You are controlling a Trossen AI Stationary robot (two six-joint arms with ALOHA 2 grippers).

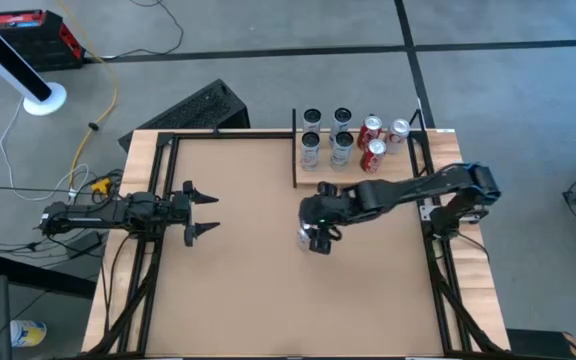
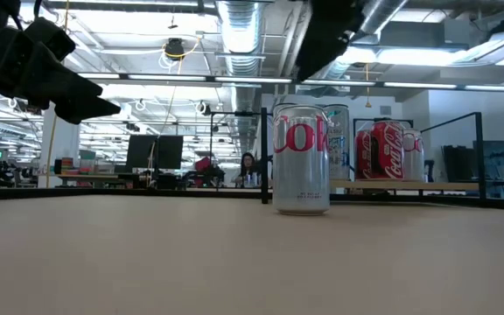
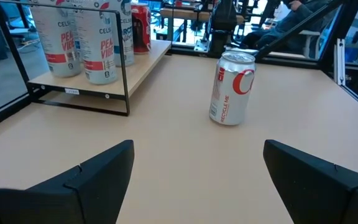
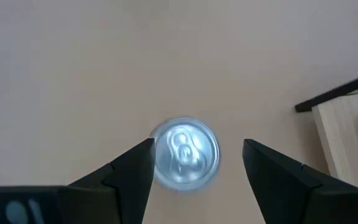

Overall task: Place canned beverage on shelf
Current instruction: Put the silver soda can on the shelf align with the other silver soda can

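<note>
Your right gripper hangs directly above the silver Diet Coke can, fingers spread and off-centre, with one fingertip overlapping the lid's edge, so descending now could strike the rim and tip the can. It stands upright on the brown tabletop, near the pale wood-grain shelf already crowded with cans. The left gripper waits open, well apart.
</note>
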